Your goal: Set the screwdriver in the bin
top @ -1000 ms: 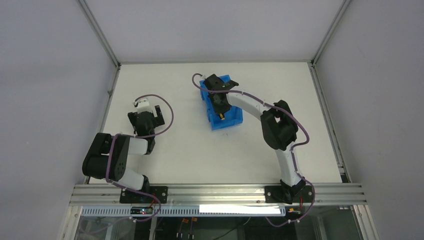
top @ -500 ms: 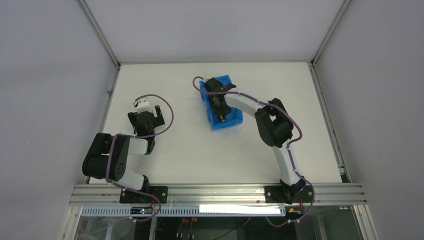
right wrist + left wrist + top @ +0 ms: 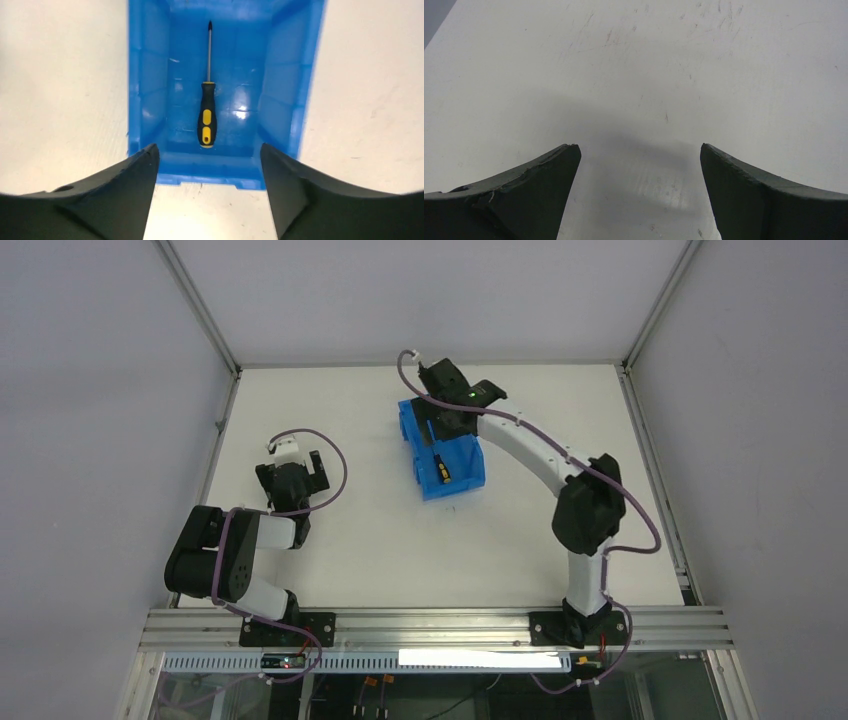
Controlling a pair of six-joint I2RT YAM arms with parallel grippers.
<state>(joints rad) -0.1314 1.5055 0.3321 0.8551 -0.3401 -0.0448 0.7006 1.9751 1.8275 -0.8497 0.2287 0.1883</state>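
Note:
The blue bin (image 3: 462,476) stands mid-table, and the same bin (image 3: 148,90) fills the right wrist view. The screwdriver (image 3: 207,112), with its black-and-yellow handle and thin shaft, lies flat on the bin floor, along its length. From above, the screwdriver (image 3: 442,468) shows as a small dark and yellow mark inside the bin. My right gripper (image 3: 208,147) hovers open and empty above one end of the bin, handle end nearest it; from above, the right gripper (image 3: 452,416) is over the bin's far end. My left gripper (image 3: 638,146) is open over bare table.
The left arm is folded at the near left, its gripper (image 3: 298,470) well apart from the bin. The white tabletop (image 3: 350,540) is framed by metal rails and grey walls at the back and sides.
The right gripper opened and let go of the screwdriver, which now lies in the bin. It rose and drew back towards the bin's far end. The left arm stayed put.

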